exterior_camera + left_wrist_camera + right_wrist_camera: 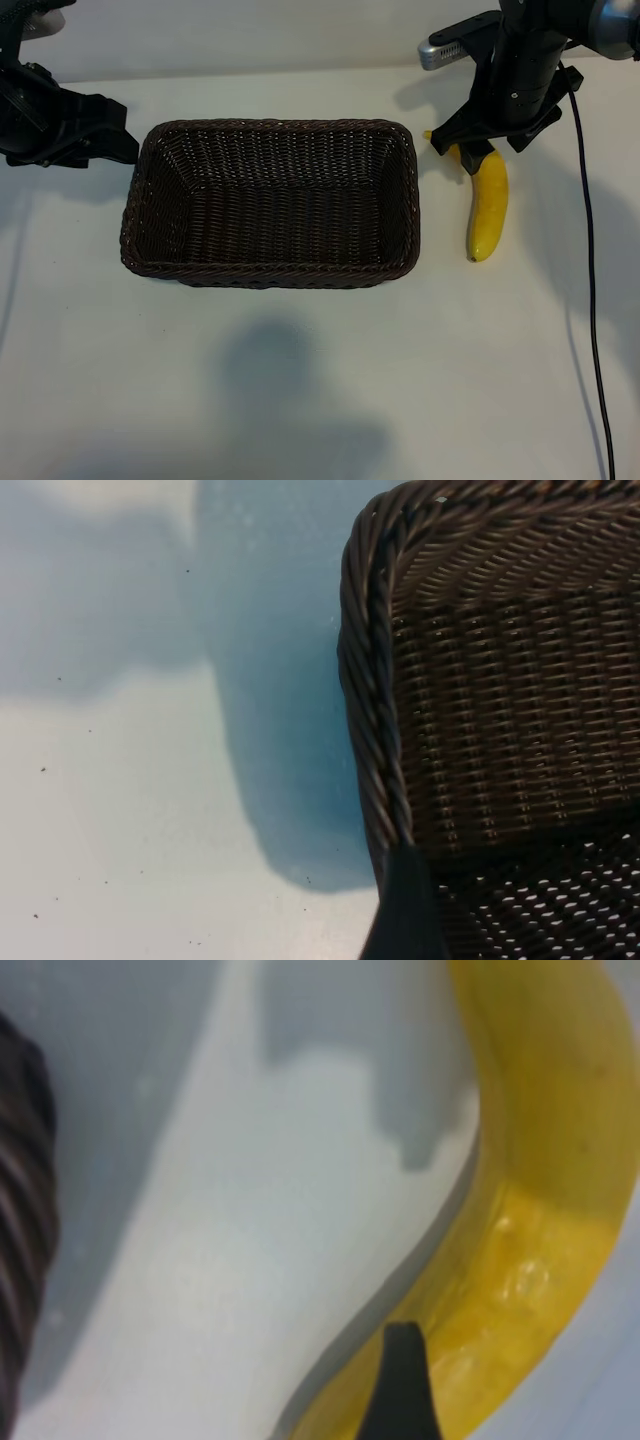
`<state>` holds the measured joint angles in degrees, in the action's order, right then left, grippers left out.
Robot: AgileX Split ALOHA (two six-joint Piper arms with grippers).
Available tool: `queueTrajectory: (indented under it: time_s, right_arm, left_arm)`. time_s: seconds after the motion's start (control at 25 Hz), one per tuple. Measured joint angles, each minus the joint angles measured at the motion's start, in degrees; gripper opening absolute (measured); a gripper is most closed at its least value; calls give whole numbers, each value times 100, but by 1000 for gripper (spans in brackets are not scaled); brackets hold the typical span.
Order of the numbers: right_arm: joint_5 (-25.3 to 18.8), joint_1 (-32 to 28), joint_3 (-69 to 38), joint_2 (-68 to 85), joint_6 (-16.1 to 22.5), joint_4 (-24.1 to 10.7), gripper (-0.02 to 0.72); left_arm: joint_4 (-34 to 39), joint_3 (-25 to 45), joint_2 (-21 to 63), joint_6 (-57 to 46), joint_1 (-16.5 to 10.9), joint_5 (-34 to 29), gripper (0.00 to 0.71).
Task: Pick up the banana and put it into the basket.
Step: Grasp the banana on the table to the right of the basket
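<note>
The yellow banana (488,205) lies on the white table, just right of the dark brown wicker basket (270,275), which has nothing in it. My right gripper (462,150) hangs low over the banana's far, stem end, jaws open on either side of it. In the right wrist view one dark fingertip (400,1385) shows in front of the banana (545,1160); the other finger is out of frame. My left gripper (112,140) is parked open beside the basket's far left corner. Its wrist view shows one finger (405,915) at the basket's rim (365,680).
A black cable (592,300) runs down the table's right side from the right arm. The white tabletop (300,390) stretches in front of the basket, with a soft shadow on it.
</note>
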<state>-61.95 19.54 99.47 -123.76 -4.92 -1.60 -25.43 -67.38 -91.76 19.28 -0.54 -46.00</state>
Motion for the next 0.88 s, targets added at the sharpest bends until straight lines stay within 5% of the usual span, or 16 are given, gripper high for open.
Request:
queueTrajectory:
  time_s: [0.88]
  right_arm:
    - [36, -51, 0, -145, -22, 238, 592]
  left_arm:
    - [-11, 0, 0, -4, 0, 18, 592]
